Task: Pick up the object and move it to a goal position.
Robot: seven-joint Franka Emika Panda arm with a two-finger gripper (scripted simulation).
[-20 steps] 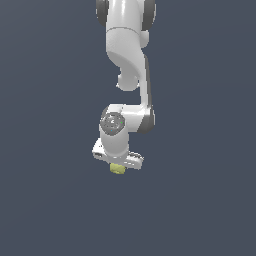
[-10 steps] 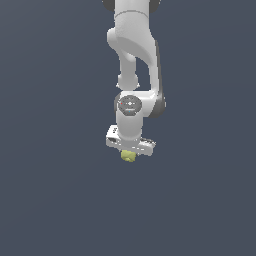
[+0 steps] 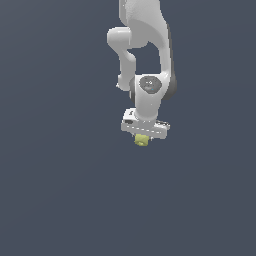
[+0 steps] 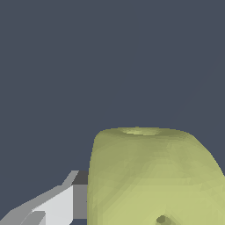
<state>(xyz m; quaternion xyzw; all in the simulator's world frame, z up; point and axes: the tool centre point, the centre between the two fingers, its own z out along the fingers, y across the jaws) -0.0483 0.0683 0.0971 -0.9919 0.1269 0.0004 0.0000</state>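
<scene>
The object (image 3: 141,140) is a small yellow-green lump with rounded corners, held just under the white gripper (image 3: 142,139) in the exterior view. The gripper hangs from the white arm (image 3: 148,60) and is shut on the object, above the dark grey floor (image 3: 60,200). In the wrist view the object (image 4: 154,176) fills much of the picture, with one white and grey finger (image 4: 61,202) pressed against its side. The other finger is hidden behind the object. No goal marker shows in either view.
Only the plain dark grey floor (image 4: 88,66) shows around the arm in both views.
The arm has carried the object toward the exterior view's right and upward. The gripper has stayed shut on it.
</scene>
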